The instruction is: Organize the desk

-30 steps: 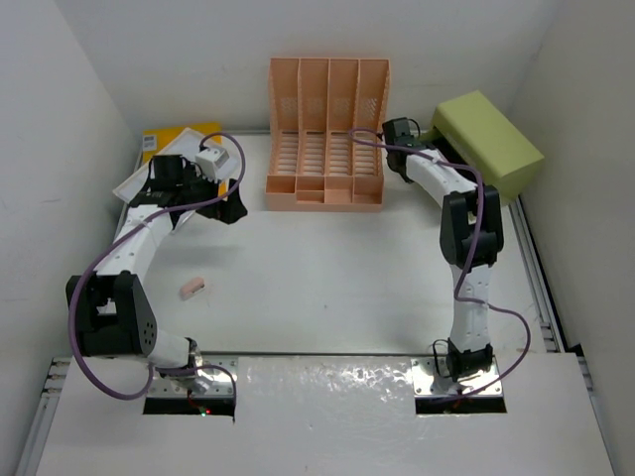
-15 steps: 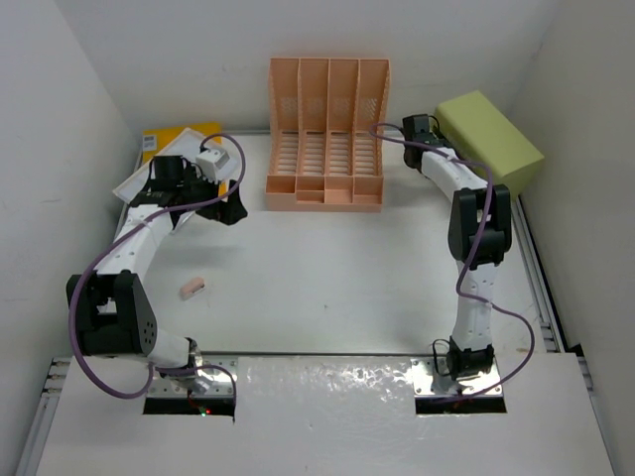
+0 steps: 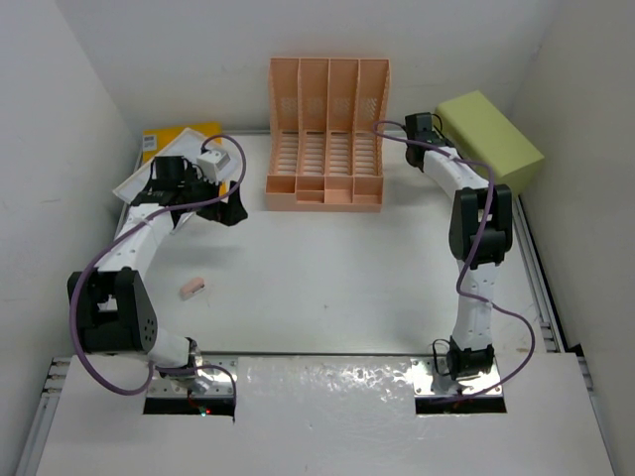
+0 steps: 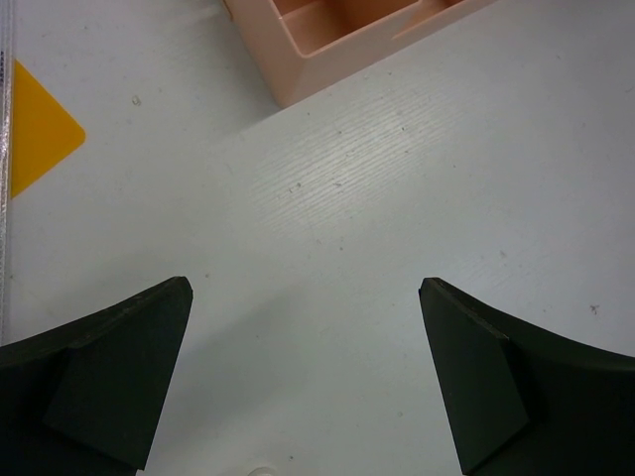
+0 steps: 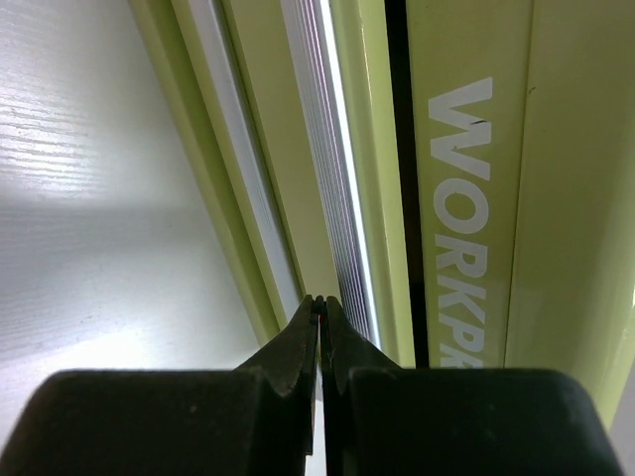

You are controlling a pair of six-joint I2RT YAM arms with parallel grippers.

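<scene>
The right tool, tips pinched together on nothing, meets the lime-green drawer box at the far right of the white worktop under both arms. The left tool gapes empty. A square, steady push would likely avoid skidding.

The bench was matt white with a fine, wood-like grain. The file rack looked like smooth peach plastic. The drawer box was lime-green and faintly glossy, with a shiny ribbed strip. The left end effector had matt black fingers. The mounting plate shone like metal.
</scene>
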